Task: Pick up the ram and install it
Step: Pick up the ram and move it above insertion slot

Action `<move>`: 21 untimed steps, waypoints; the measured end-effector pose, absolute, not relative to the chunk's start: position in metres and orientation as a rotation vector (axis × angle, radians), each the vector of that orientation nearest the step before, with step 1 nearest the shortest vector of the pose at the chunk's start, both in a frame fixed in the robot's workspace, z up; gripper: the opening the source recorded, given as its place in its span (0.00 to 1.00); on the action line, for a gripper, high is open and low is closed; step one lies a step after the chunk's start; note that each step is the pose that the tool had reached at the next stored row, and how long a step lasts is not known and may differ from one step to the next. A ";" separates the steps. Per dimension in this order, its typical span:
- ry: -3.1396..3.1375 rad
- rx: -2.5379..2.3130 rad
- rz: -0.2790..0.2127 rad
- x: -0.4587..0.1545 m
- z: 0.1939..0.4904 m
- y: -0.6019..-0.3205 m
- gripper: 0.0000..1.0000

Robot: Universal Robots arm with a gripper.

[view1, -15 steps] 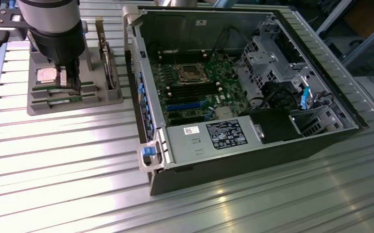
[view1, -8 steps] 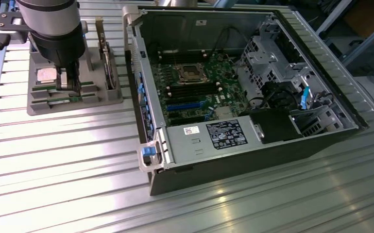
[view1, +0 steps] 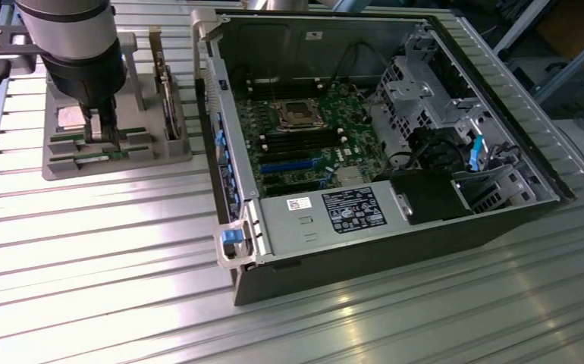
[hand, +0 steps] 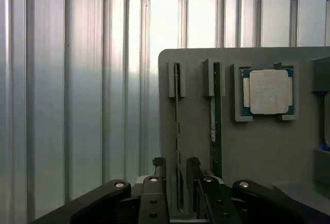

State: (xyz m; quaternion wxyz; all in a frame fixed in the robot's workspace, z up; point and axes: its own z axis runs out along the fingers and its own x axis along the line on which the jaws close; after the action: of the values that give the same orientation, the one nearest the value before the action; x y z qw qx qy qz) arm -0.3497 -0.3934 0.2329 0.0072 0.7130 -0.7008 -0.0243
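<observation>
The tool (hand: 176, 165) is down at the grey holder block (hand: 196, 131) that sits on the ribbed aluminium tabletop (view1: 120, 265), at the exterior view's left. Its two dark fingers (hand: 159, 168) are released and straddle the ram (hand: 178, 116), one on each side of the board with a sliver of gap showing on both sides. The ram stands on its long edge in a slot of the holder, so it appears as a thin line. Just beside it, in the neighbouring slot, a second memory stick (hand: 213, 116) with a pale label also stands on edge. Further along the block, the square processor chip (hand: 268, 91) lies flat in its own recess. In the exterior view a wider card stands upright on the side of the holder nearest the open computer case (view1: 302, 34). The case lies well apart from the tool, with its green motherboard (view1: 312, 129) exposed
</observation>
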 end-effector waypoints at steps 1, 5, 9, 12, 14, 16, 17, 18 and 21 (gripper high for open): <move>-2.189 2.232 -0.076 -0.350 0.230 -0.393 0.30; -2.177 2.243 -0.076 -0.352 0.222 -0.393 0.30; -2.107 2.307 -0.075 -0.355 0.216 -0.387 0.30; -2.089 2.324 -0.075 -0.361 0.211 -0.387 0.30; -2.087 2.325 -0.075 -0.361 0.209 -0.387 0.30; -2.087 2.325 -0.075 -0.361 0.209 -0.387 0.30; -2.087 2.325 -0.075 -0.361 0.209 -0.387 0.30; -2.087 2.325 -0.075 -0.361 0.209 -0.387 0.29; -2.086 2.325 -0.075 -0.361 0.209 -0.387 0.12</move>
State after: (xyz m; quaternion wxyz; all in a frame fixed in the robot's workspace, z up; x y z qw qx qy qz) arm -0.3613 -0.3866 0.2088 0.0083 0.7441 -0.6676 -0.0239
